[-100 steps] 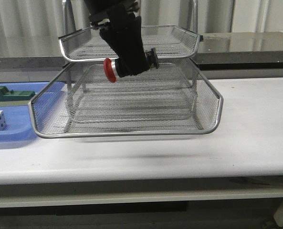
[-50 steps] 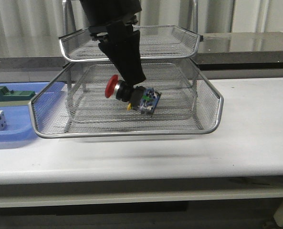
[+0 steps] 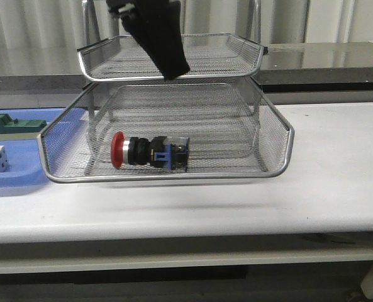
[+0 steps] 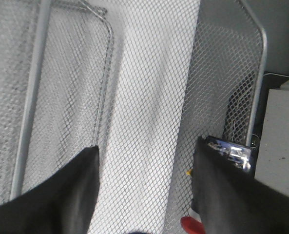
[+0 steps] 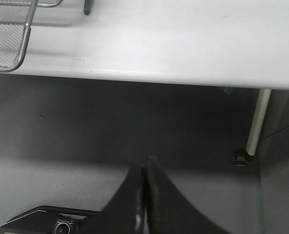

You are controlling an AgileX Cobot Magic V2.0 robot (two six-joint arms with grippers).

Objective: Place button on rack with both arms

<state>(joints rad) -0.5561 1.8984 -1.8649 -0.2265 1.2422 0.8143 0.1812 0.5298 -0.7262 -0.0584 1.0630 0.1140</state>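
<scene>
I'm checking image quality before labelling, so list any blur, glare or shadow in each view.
Front view: the red-headed push-button lies sharp in the silver wire-mesh rack; a soft shadow falls on the white table below.
Left wrist view: mesh sharp, the open black left gripper dark and featureless.
Right wrist view: the shut right gripper is soft-edged over dim floor.

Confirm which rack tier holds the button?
The pulled-out lower tier: the button lies on its side there. The top tier is empty.

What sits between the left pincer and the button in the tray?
Nothing: front view shows only open air between the left pincer and the button.
</scene>
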